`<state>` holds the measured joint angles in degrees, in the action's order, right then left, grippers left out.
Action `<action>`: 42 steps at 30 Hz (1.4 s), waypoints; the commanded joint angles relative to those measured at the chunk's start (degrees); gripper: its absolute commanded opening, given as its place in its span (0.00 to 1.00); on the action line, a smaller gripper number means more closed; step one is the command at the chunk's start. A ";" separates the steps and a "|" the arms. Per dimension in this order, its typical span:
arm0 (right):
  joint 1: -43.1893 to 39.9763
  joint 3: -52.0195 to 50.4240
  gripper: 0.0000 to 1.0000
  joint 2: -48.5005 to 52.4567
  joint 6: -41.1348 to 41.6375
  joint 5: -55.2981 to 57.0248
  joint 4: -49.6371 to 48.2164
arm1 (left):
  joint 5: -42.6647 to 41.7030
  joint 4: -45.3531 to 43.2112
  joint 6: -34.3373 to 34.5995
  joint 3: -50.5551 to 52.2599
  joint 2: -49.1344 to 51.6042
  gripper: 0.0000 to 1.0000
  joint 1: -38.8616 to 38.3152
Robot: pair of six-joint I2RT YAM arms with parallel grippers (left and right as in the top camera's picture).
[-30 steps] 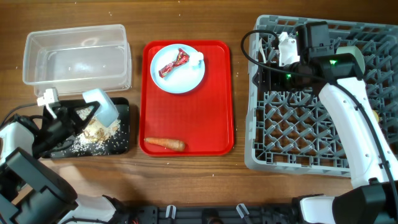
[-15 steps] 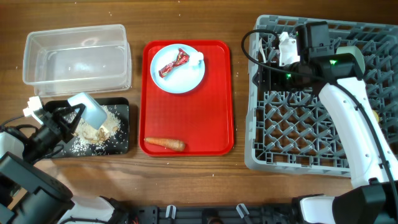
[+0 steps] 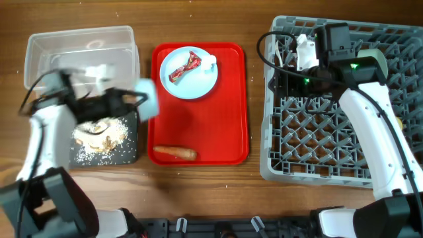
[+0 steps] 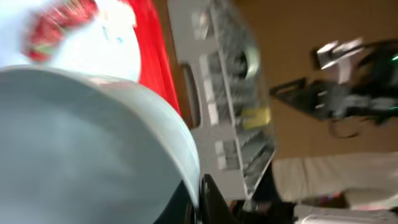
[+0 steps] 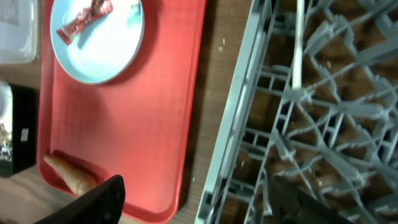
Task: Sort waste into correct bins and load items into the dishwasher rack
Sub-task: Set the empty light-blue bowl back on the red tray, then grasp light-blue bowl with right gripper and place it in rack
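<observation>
2 arms reach over a wooden table. The left gripper (image 3: 125,101), motion-blurred, clamps a pale cup (image 3: 147,99) at the 1 o'clock corner of the black bin (image 3: 131,157), just beside the red tray (image 3: 231,132). The right gripper (image 5: 196,202) hovers at the dishwasher rack's (image 3: 317,132) 10 o'clock corner, jaws wide and empty. On the tray, a plate (image 3: 198,86) holding a red wrapper (image 3: 184,67) sits at 12 o'clock and a carrot (image 3: 175,153) at 7 o'clock.

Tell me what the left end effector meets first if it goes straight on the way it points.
The tray. The left end effector, holding a cup, points right toward its near rim. Height is blurred; passing above, it would reach the rack.
</observation>
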<state>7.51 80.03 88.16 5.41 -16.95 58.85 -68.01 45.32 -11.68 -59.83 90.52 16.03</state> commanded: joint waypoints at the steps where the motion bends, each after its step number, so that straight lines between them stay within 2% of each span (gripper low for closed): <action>1: 0.20 0.11 0.78 0.02 0.81 -1.09 0.39 | 21.14 -7.26 21.94 -0.98 -0.81 0.04 -16.44; 4: 0.20 0.11 0.78 0.02 1.05 -1.11 0.76 | 42.51 -10.45 31.47 -0.98 0.17 0.04 -31.34; 6: 0.20 0.11 0.78 0.00 1.05 -1.11 0.92 | 50.29 -11.13 34.53 -0.98 1.60 0.04 -38.32; 9: 0.20 0.11 0.79 0.02 1.03 -1.09 1.22 | 53.53 -13.77 34.73 -0.98 3.72 0.04 -45.31; 13: 0.20 0.11 0.84 0.02 1.03 -1.09 1.27 | 53.53 -15.45 34.88 -0.98 4.37 0.12 -47.47; 14: 0.20 0.11 0.86 0.02 1.03 -1.09 1.22 | 53.27 -16.59 34.86 -1.01 4.31 0.19 -47.47; 15: 0.20 0.11 0.88 0.02 1.01 -1.09 1.22 | 53.29 -17.14 34.86 -1.05 4.22 0.31 -47.45; 16: 0.20 0.11 0.92 0.02 1.01 -1.09 1.22 | 53.31 -17.16 34.86 -1.38 3.89 0.55 -47.15; 17: 0.20 0.11 0.93 0.02 0.96 -1.09 1.22 | 53.29 -16.85 34.88 -1.77 3.23 0.63 -46.56; 18: 0.20 0.11 0.95 0.02 0.98 -1.09 1.20 | 53.33 -15.78 34.86 -2.49 1.66 0.75 -45.20; 20: 0.20 0.11 0.95 0.02 0.96 -1.09 0.94 | 53.35 -12.79 34.86 -2.95 -1.92 0.86 -41.75; 22: 0.22 0.11 0.87 0.02 1.01 -1.11 -0.35 | 53.44 -6.25 34.84 -2.95 -7.76 0.89 -34.38; 24: 1.60 0.11 0.83 0.02 1.03 -1.07 -1.18 | 53.55 -0.79 34.80 -2.95 -11.76 0.98 -26.40; 28: 10.43 0.11 0.83 0.22 3.15 4.63 -4.83 | 53.53 6.47 34.64 -2.91 -13.77 1.00 -14.21; 32: 18.29 0.11 0.83 5.60 5.77 5.86 -6.95 | 53.55 7.45 34.62 -2.91 -13.70 1.00 -12.92; 36: 21.62 0.11 0.83 15.04 10.08 5.79 -7.85 | 53.55 7.93 34.64 -2.91 -13.70 1.00 -12.92; 42: 25.51 0.11 0.59 25.20 11.47 3.89 -8.55 | 53.55 7.91 34.64 -2.91 -13.70 1.00 -12.92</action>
<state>32.08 80.03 111.31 15.81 -12.03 50.70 -14.41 53.17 23.24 -62.15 77.25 2.76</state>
